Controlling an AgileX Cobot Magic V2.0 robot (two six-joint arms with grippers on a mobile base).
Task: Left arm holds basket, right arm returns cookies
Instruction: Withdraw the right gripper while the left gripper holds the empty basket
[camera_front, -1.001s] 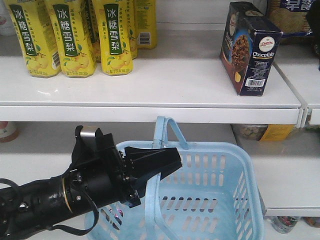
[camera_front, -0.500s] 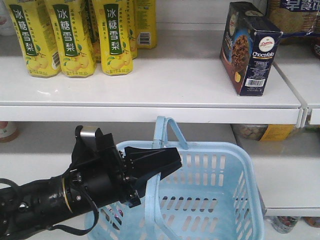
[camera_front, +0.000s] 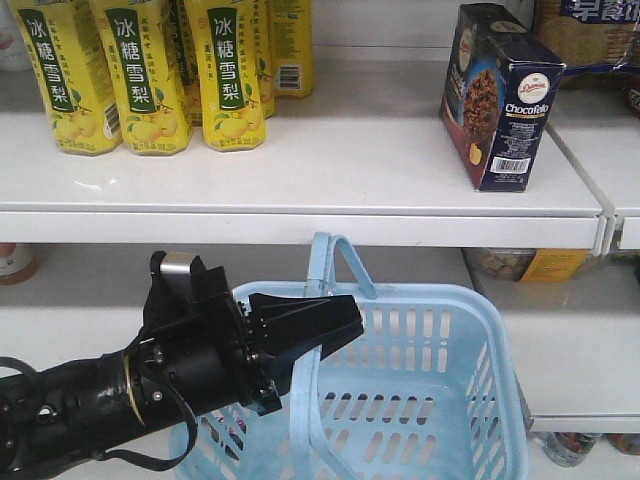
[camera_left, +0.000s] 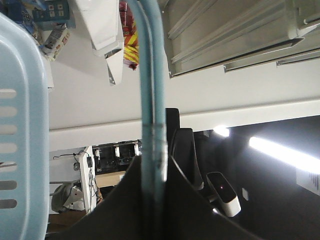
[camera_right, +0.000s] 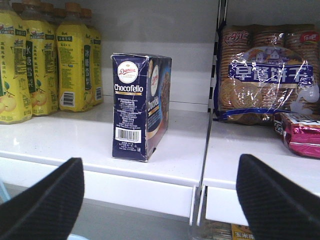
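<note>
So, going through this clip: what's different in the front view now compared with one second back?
One thing: a dark shape at the right edge, level with the upper shelf, seen a second ago, has gone out of view. Everything else is unchanged. The cookies stand upright on the upper shelf, and the left gripper keeps its hold on the basket handle.

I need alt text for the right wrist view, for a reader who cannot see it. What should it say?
A dark navy Chocofello cookies box stands upright on a white shelf, barcode facing the camera. Yellow drink bottles stand to its left; bagged biscuits lie on the next shelf section. The open right gripper frames the bottom corners.
</note>
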